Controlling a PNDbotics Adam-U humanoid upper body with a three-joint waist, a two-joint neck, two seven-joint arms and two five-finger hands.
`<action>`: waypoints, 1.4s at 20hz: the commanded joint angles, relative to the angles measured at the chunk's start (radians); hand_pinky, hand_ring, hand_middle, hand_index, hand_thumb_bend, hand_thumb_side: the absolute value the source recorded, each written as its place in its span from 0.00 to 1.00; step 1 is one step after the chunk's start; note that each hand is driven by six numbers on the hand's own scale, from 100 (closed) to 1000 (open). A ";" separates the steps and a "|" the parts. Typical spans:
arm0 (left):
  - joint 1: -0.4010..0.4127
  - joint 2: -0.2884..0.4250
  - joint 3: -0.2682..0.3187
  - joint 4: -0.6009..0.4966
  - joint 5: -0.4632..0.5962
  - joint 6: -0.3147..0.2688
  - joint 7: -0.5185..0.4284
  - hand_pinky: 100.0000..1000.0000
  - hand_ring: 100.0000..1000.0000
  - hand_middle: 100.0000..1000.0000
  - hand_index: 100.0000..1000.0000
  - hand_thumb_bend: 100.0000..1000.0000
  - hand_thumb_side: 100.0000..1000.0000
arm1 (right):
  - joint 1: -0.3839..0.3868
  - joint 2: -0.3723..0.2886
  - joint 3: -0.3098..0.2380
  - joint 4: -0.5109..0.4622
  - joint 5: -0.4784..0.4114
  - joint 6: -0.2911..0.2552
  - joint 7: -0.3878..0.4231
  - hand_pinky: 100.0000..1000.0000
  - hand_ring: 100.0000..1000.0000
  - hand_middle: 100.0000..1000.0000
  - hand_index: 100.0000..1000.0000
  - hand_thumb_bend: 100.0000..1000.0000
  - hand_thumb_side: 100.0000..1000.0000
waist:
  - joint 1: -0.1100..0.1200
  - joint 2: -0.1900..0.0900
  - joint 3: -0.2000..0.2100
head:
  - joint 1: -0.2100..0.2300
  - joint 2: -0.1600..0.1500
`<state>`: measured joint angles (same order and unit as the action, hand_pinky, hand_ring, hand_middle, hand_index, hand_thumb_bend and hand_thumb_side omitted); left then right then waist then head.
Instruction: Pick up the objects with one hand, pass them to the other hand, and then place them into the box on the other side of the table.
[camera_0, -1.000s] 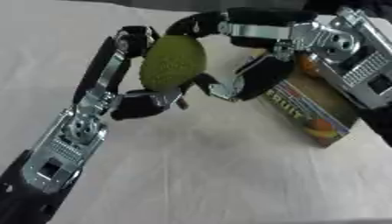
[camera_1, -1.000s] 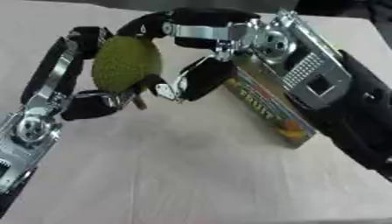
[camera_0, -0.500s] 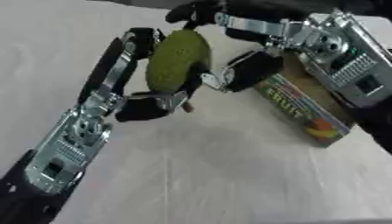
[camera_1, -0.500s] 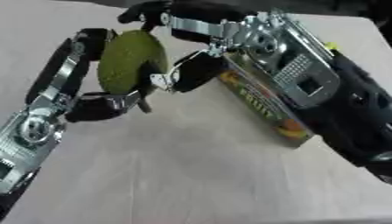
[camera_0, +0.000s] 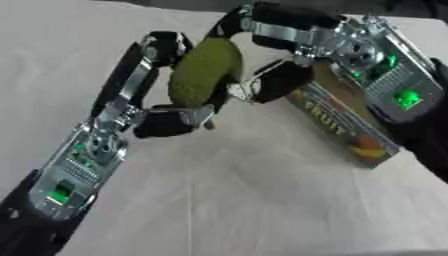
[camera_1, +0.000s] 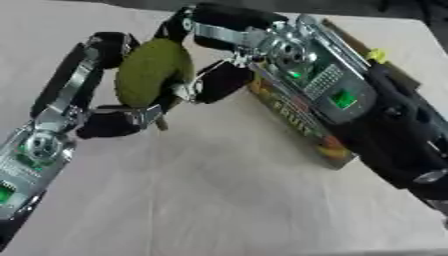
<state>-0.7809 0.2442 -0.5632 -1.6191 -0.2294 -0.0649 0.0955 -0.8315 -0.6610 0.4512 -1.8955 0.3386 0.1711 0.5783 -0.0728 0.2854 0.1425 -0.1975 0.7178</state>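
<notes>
The left hand (camera_0: 162, 107) is curled round the green fruit (camera_0: 204, 71), thumb under its lower end and fingers up its far side, and holds it in the air above the middle of the desk (camera_0: 219, 200). The right hand (camera_0: 276, 60) closes on the same fruit from the opposite side, one finger arched over its top and another pressed against its near flank, so both hands pinch it at once. Over the last second the right hand has sunk slightly, the pair has drawn closer together, and the right hand's fingers have wrapped further round the fruit; I judge this to be the handover itself, with the left hand's release the step not yet done. The box (camera_0: 343, 127), printed with the word FRUIT, lies on the desk under the right forearm. The right eye view shows more of the box's long side and a yellow-green tab on the right wrist; the left eye view shows more of the left forearm.
</notes>
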 joint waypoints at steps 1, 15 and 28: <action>-0.016 -0.009 0.015 -0.014 -0.008 -0.001 0.022 0.38 0.44 0.41 0.40 0.33 0.00 | -0.008 -0.018 -0.009 0.009 0.004 -0.005 0.030 0.92 0.74 0.56 0.72 0.00 0.25 | 0.006 -0.017 -0.003 | -0.001 -0.005; -0.004 -0.008 0.026 0.032 -0.081 0.069 0.152 0.41 0.47 0.48 0.63 0.71 0.07 | 0.017 -0.025 -0.030 0.010 -0.175 0.132 -0.139 0.90 0.61 0.48 0.60 0.00 0.18 | 0.011 -0.018 -0.009 | -0.028 0.004; 0.012 0.037 0.033 0.050 -0.204 0.110 0.066 0.54 0.62 0.68 0.83 1.00 0.39 | 0.058 -0.085 -0.090 0.001 -0.236 0.180 -0.233 0.90 0.59 0.47 0.59 0.00 0.15 | 0.030 -0.025 -0.021 | -0.039 0.009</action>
<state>-0.7580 0.2614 -0.5443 -1.5592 -0.4208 0.0377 0.1659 -0.7621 -0.7082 0.3882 -1.8796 0.1106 0.3501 0.3585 -0.0448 0.2848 0.1224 -0.2322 0.7239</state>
